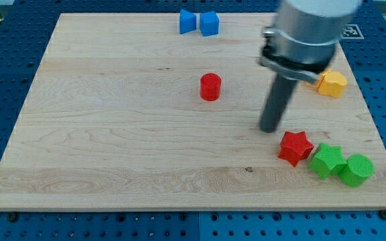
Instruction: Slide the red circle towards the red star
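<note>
The red circle (210, 87) stands near the middle of the wooden board, a little toward the view's top. The red star (295, 147) lies at the lower right. My tip (270, 129) rests on the board between them, just up and left of the red star and well to the right and below the red circle. It touches neither block.
A green star (327, 160) and a green circle (356, 169) sit right of the red star. A yellow block (332, 83) lies at the right edge, partly behind the arm. Two blue blocks (198, 22) sit at the top. The board (112, 134) lies on a blue pegboard.
</note>
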Available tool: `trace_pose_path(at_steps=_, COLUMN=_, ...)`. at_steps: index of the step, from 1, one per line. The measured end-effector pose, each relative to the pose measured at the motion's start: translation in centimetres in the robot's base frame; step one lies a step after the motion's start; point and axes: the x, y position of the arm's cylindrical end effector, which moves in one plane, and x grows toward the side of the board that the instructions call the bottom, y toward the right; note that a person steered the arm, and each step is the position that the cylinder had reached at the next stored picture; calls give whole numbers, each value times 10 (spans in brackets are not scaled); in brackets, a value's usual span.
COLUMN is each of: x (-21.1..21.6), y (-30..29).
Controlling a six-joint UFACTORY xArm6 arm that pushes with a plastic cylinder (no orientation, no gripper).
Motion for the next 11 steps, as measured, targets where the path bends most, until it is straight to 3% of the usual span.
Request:
trace_pose_path(at_steps=1, x=-27, y=-81)
trace_pose_path(at_steps=2, x=-84, y=-139)
trace_pose_path(at_steps=3, x=-115, y=-140)
trace_pose_path(at_steps=4, x=-115, y=-134)
trace_pose_path(at_steps=7, x=-79, y=0)
trace_pose_path(at_steps=10, x=-97, y=-41)
trace_pose_path(at_steps=11, x=-79, y=-70)
